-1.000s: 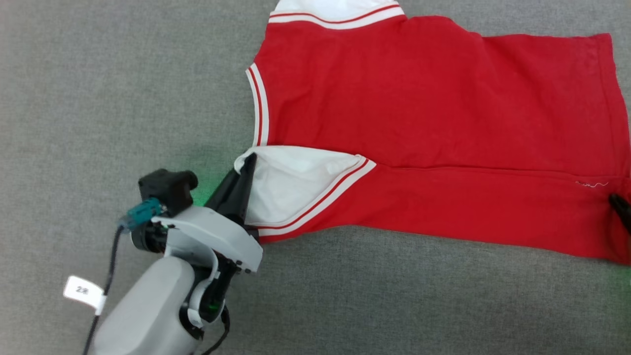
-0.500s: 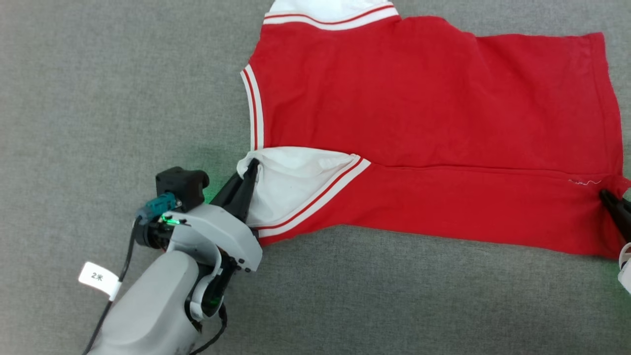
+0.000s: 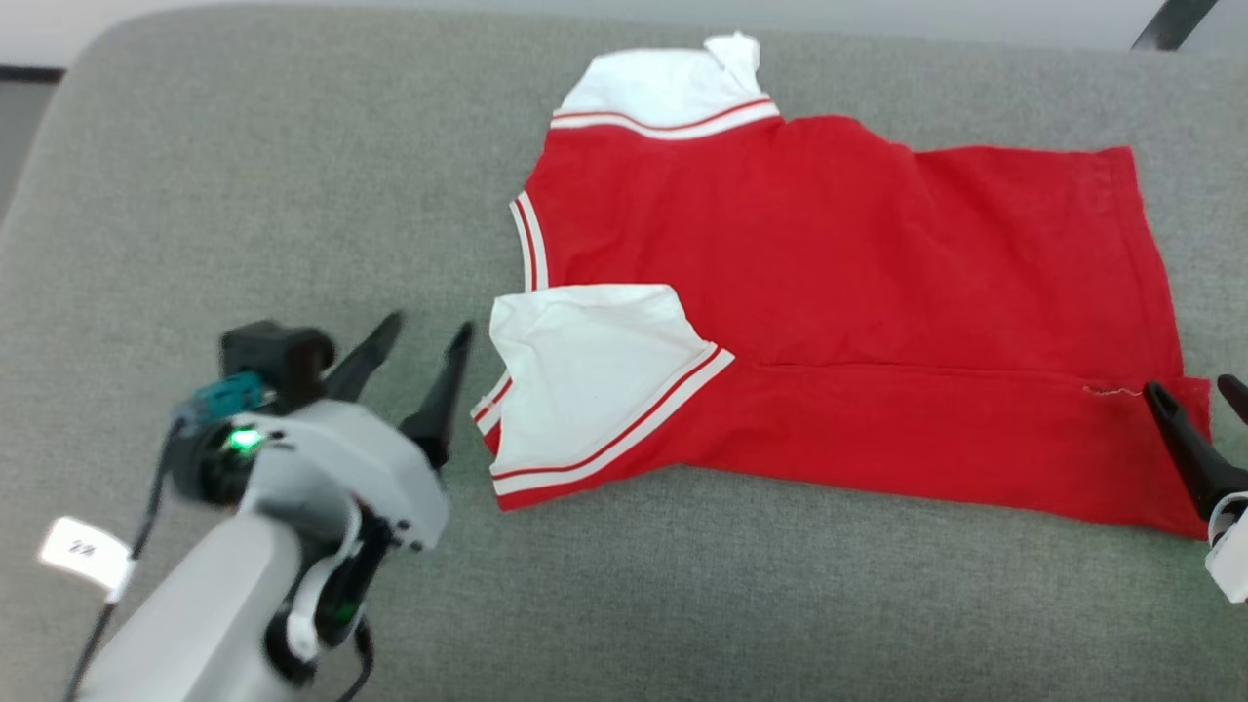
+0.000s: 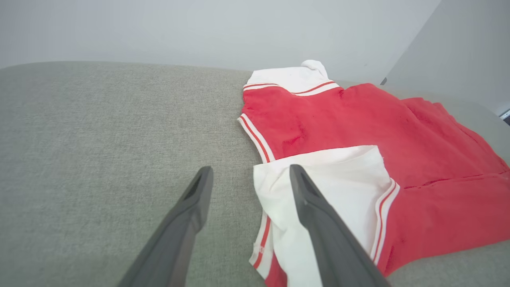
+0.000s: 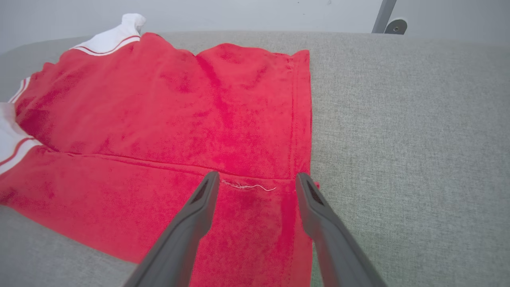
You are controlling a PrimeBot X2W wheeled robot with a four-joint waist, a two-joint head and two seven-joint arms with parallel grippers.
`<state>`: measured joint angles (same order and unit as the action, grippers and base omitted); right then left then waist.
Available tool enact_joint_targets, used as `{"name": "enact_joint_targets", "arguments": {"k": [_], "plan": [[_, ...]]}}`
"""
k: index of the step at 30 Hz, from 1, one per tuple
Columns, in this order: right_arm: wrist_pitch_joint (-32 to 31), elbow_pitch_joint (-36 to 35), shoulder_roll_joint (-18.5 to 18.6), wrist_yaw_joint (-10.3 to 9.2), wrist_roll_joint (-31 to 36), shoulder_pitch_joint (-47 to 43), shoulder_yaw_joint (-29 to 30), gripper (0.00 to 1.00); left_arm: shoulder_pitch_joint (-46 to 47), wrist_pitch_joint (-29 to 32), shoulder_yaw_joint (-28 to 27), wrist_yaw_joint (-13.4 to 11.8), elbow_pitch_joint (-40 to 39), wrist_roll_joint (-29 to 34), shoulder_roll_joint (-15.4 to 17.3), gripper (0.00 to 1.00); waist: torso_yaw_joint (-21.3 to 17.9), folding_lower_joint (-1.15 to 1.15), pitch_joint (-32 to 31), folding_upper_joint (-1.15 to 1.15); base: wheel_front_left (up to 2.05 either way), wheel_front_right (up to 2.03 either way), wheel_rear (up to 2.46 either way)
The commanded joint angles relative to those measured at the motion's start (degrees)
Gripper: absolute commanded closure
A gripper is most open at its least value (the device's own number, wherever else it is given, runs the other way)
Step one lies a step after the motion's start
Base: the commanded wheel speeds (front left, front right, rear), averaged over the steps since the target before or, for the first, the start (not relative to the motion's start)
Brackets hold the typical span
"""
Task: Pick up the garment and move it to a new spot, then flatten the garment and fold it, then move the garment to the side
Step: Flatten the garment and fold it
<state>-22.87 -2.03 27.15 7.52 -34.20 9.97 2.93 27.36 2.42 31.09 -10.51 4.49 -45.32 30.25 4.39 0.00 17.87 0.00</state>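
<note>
Grey woven upholstery [image 3: 244, 146] spreads across the head view, its rounded far edge meeting a pale wall [image 4: 199, 28].

We note the garment [image 3: 829, 253], a red jersey, lying flat from the centre out toward 3 o'clock, plain red side up. Its near long edge is folded over on itself. One white sleeve [image 3: 595, 370] with red-and-white striped trim is laid over the body at about 7 o'clock of the cloth. The other sleeve [image 3: 673, 88] sticks out at 12 o'clock.

Left gripper [image 3: 429, 327] sits at 8 o'clock, jaws wide apart, nothing between them. Its nearer fingertip is just beside the folded sleeve's edge; in the left wrist view [image 4: 250, 170] that finger crosses in front of the white cloth.

Right gripper [image 3: 1191, 388] enters at 4 o'clock, jaws likewise spread, at the garment's hem corner. Through its own camera [image 5: 258, 176] the fingers frame a loose white thread [image 5: 249, 186]. They do not touch the cloth.
</note>
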Motion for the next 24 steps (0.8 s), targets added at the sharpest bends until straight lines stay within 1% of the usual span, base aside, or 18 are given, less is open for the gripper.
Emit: {"name": "enact_joint_targets", "arguments": {"k": [1,4,7,9,11,12,16,20,22,24], "plan": [[0.1,-1.0,-0.5,-0.06,0.5,-0.6,0.4,0.00,-2.1,2.3,-0.3,-1.7,-2.6,-0.8,1.3,0.00,-0.2,0.00,-1.2,0.00,0.00,0.00,0.00],[-0.3,-3.1,-1.1,-0.06,1.1,-1.2,0.9,0.00,-5.8,8.2,-0.7,-5.7,-9.2,-3.2,3.8,0.00,-0.7,0.00,-0.9,0.00,0.00,0.00,0.00],[-0.7,-4.9,-1.6,-0.06,1.7,-1.0,1.3,0.00,-9.2,14.0,0.0,-8.7,-14.1,-5.1,5.8,0.00,-1.1,0.00,0.0,0.00,0.00,0.00,0.00],[-1.0,-5.6,-1.7,-0.06,1.7,-1.0,1.6,0.00,-10.0,16.2,-0.1,-10.4,-16.5,-6.5,6.0,0.00,-1.2,0.00,0.7,0.00,0.00,0.00,0.00],[-1.3,-6.1,-1.7,-0.06,1.8,-0.9,2.0,0.00,-10.4,17.1,-0.5,-11.9,-17.7,-6.7,6.2,0.00,-1.3,0.00,1.5,0.00,0.00,0.00,0.00],[-1.4,-6.2,-1.8,-0.06,1.7,-0.7,2.3,0.00,-10.4,17.3,-0.8,-12.3,-18.0,-7.5,5.4,0.00,-1.4,0.00,1.8,0.00,0.00,0.00,0.00],[-1.6,-6.4,-1.7,-0.06,1.6,0.1,3.0,0.00,-9.8,18.0,-1.3,-12.5,-17.8,-8.9,4.6,0.00,-1.6,0.00,2.7,0.00,0.00,0.00,0.00],[-1.8,-6.5,-1.7,-0.06,1.7,1.2,2.8,0.00,-9.0,19.2,-0.7,-11.0,-15.5,-10.4,3.9,0.00,-2.1,0.00,3.8,0.00,0.00,0.00,0.00],[-2.1,-6.6,-1.7,-0.06,1.8,1.4,2.4,0.00,-8.7,19.6,-0.1,-10.7,-14.0,-10.1,3.9,0.00,-2.5,0.00,4.3,0.00,0.00,0.00,0.00],[-2.0,-6.7,-1.7,-0.06,1.9,1.5,2.3,0.00,-8.6,19.7,0.0,-9.7,-12.2,-11.4,2.8,0.00,-2.8,0.00,4.7,0.00,0.00,0.00,0.00]]}}
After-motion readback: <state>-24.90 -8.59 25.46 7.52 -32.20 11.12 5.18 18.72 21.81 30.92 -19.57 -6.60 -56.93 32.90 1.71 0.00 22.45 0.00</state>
